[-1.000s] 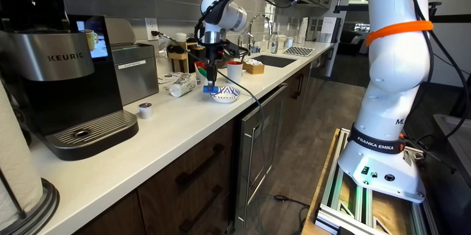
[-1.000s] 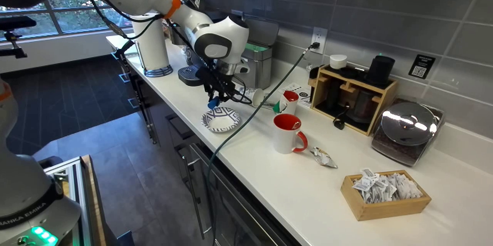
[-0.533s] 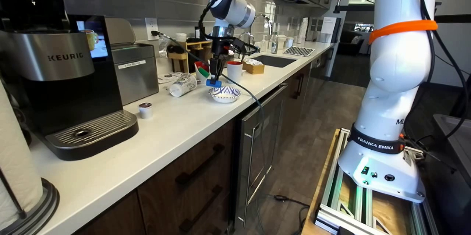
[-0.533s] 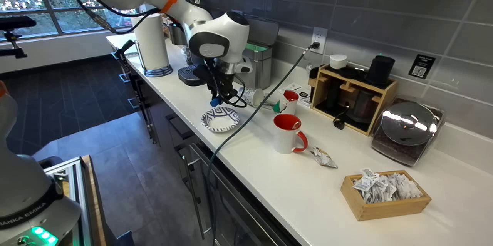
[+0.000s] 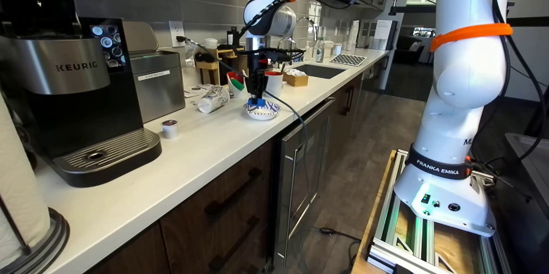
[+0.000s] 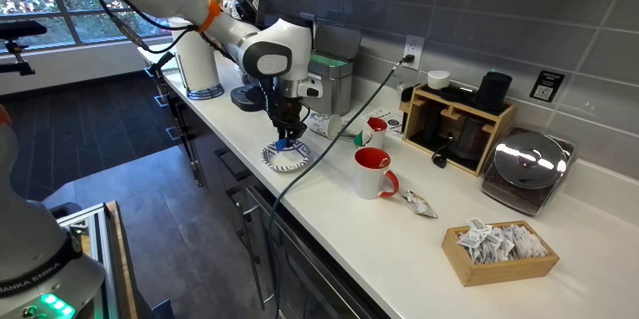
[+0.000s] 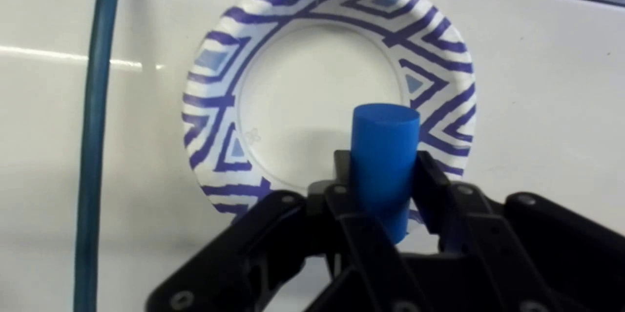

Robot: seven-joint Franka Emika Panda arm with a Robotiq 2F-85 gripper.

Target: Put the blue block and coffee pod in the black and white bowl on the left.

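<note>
My gripper (image 7: 383, 163) is shut on the blue block (image 7: 385, 136), a small upright cylinder in the wrist view, with a finger on each side. The white bowl (image 7: 317, 82) with a dark zigzag rim lies beneath it; the block appears over the bowl's inner edge. In both exterior views the block (image 5: 256, 102) (image 6: 282, 144) is low at the bowl's (image 5: 263, 115) (image 6: 286, 162) back part; whether it touches the bowl I cannot tell. The bowl holds nothing visible. The whitish coffee pod (image 5: 170, 129) stands on the counter near the coffee machine in an exterior view.
A cable (image 6: 329, 147) crosses the counter close beside the bowl. A paper cup (image 5: 213, 99) lies on its side behind it, and red-and-white mugs (image 6: 372, 174) stand nearby. The coffee machine (image 5: 60, 68) is beyond the pod. The counter's front edge (image 5: 223, 158) is close.
My gripper has carried the blue block sideways over the bowl's back part, straightening from a tilt. The bowl and pod have not moved. The coffee machine's screen picture changed.
</note>
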